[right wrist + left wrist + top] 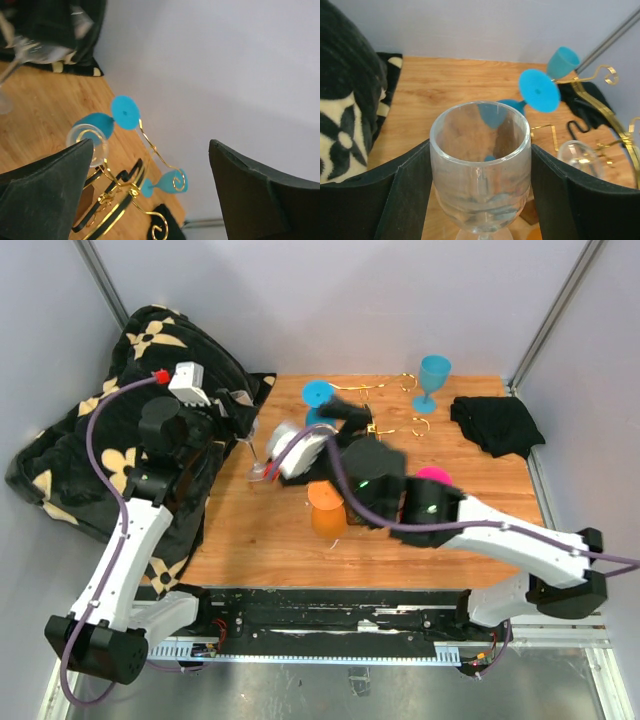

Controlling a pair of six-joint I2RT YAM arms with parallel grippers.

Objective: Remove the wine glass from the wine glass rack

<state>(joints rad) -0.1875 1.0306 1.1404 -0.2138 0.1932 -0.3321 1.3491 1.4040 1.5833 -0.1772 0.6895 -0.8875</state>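
A clear wine glass (479, 150) stands upright between my left gripper's black fingers (405, 190), which press on its bowl. In the top view my left gripper (240, 418) holds this glass (253, 452) at the table's left, by the blanket, away from the rack. The gold wire wine glass rack (420, 426) stands mid-table; it also shows in the right wrist view (150, 145). A blue glass (318, 395) and another clear glass (577, 157) hang on it. My right gripper (350, 418) is open and empty over the rack, as the right wrist view (150, 150) shows.
A blue glass (433, 380) stands at the back right. An orange cup (328, 508) and a pink glass (432, 477) sit near my right arm. A black cloth (497, 423) lies at the right edge. A dark flowered blanket (120, 410) fills the left.
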